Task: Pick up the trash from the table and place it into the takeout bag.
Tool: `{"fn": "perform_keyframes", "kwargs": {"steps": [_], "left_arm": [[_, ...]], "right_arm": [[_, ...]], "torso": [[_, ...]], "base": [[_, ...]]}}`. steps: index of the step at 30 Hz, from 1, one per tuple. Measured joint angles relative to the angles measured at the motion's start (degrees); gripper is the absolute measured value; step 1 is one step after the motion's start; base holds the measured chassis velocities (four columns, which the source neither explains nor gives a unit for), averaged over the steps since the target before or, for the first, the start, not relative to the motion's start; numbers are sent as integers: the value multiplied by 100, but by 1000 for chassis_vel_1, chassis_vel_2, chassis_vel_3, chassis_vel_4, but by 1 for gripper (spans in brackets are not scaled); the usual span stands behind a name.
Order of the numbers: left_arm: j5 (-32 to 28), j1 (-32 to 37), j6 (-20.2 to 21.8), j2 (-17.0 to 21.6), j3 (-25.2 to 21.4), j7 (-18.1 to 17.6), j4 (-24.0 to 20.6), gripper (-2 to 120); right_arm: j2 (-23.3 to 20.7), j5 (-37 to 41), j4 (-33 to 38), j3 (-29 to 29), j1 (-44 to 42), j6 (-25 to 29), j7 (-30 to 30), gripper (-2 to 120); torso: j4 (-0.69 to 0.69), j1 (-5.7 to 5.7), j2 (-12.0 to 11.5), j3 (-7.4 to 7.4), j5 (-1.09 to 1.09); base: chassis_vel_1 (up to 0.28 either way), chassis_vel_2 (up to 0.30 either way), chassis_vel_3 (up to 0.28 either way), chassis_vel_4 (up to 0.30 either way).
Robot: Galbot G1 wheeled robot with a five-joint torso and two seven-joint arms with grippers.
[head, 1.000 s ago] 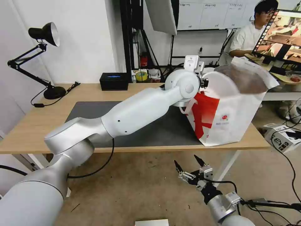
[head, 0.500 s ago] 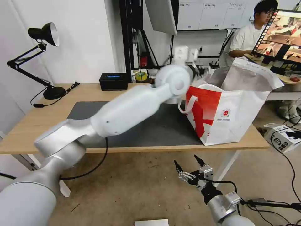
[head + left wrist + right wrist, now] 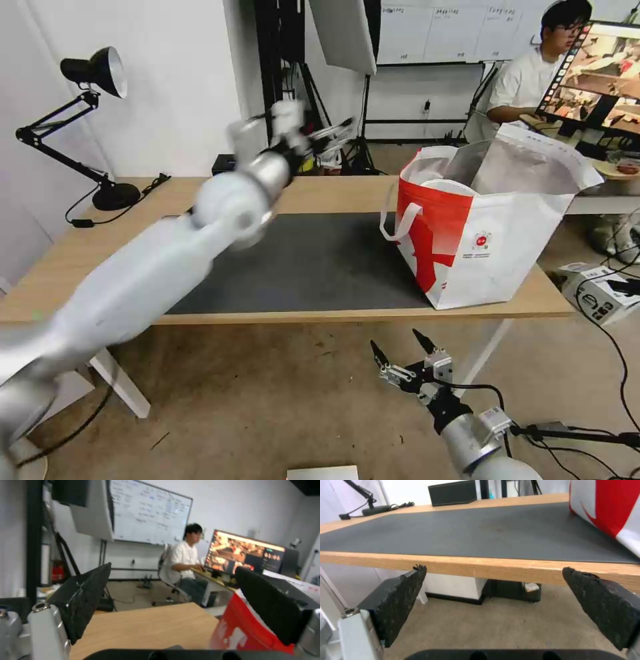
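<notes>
Takeout bag (image 3: 487,227), red and white with a foil lining, stands upright on the right end of the surface (image 3: 320,193), partly on the dark grey mat (image 3: 313,263), its mouth open. No loose trash lies on the mat. The left gripper (image 3: 317,137), blurred with motion, is raised above the far side of the surface, well apart from the bag; a second ago its arm reached across the mat to the bag's opening, and half a second ago it was lifting clear. Its fingers (image 3: 85,600) are spread wide with nothing between them. The right gripper (image 3: 403,352) hangs below the front edge of the surface, unmoved, its fingers (image 3: 398,602) also spread wide and empty.
</notes>
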Motion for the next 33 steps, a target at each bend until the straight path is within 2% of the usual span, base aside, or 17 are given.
{"fn": "perform_keyframes", "kwargs": {"steps": [2, 3, 5, 6, 7, 9, 10, 12, 13, 15, 18, 21, 24, 27, 33], "left_arm": [[212, 590, -254, 272, -365, 200, -229, 100], [212, 590, -254, 272, -365, 200, -229, 100], [445, 1265, -557, 440, -821, 378, -394, 100], [551, 1641, -736, 486, -1103, 502, -482, 100], [551, 1641, -736, 486, -1103, 502, -482, 100], [771, 2452, -970, 604, -1739, 707, -694, 100], [771, 2452, -970, 604, -1739, 707, -694, 100], [1064, 3338, -1196, 634, -2239, 976, -846, 100], [1064, 3338, -1196, 634, -2239, 976, -846, 100], [1344, 3993, -1407, 584, -2576, 1146, -936, 100], [1645, 4393, -1483, 485, -2765, 1194, -974, 100], [1975, 4551, -1518, 370, -2825, 1236, -870, 100], [2223, 4826, -1573, 270, -3070, 1237, -824, 100], [2646, 5459, -1686, 13, -3622, 1285, -770, 100], [2983, 6224, -1872, -301, -4171, 1425, -711, 100]], "right_arm": [[0, 0, 0, 0, 0, 0, 0, 100], [0, 0, 0, 0, 0, 0, 0, 100], [-1, 0, 0, 0, 0, 0, 0, 100], [0, 0, 0, 0, 1, 0, 0, 100], [0, 0, 0, 0, 1, 0, 0, 100], [-1, 0, 0, 0, 0, 0, 0, 100], [-1, 0, 0, 0, 0, 0, 0, 100], [0, 0, 0, 0, 0, 0, -1, 100], [0, 0, 0, 0, 0, 0, -1, 100], [-1, 0, 0, 0, 0, 0, 0, 100], [-1, 0, 0, 0, 0, 0, 0, 100], [-1, 0, 0, 0, 0, 0, 0, 100], [0, 0, 0, 0, 0, 0, 0, 100], [-1, 0, 0, 0, 0, 0, 0, 100], [-1, 0, 0, 0, 0, 0, 0, 100]], "torso": [[-1, 0, 0, 0, 2], [-1, 0, 0, 0, 2], [0, 0, 0, 0, 1], [-1, 0, 0, 0, 0], [-1, 0, 0, 0, 0], [-1, 0, 0, 0, 2], [-1, 0, 0, 0, 2], [1, -1, 0, 0, 1], [1, -1, 0, 0, 1], [0, -1, 0, 0, 1], [3, -1, 0, -1, 5], [-5, 0, 0, 0, 1], [-4, 1, -1, 0, 4], [-1, 0, 0, 0, 2], [-1, 0, -1, 0, 4]], "base": [[0, 0, 0, 0], [0, 0, 0, 0], [0, 0, 0, 0], [0, 0, 0, 0], [0, 0, 0, 0], [0, 0, 0, 0], [0, 0, 0, 0], [0, 0, 0, 0], [0, 0, 0, 0], [0, 0, 0, 0], [0, 0, 0, 0], [0, 0, 0, 0], [0, 0, 0, 0], [0, 0, 0, 0], [0, 0, 0, 0]]}}
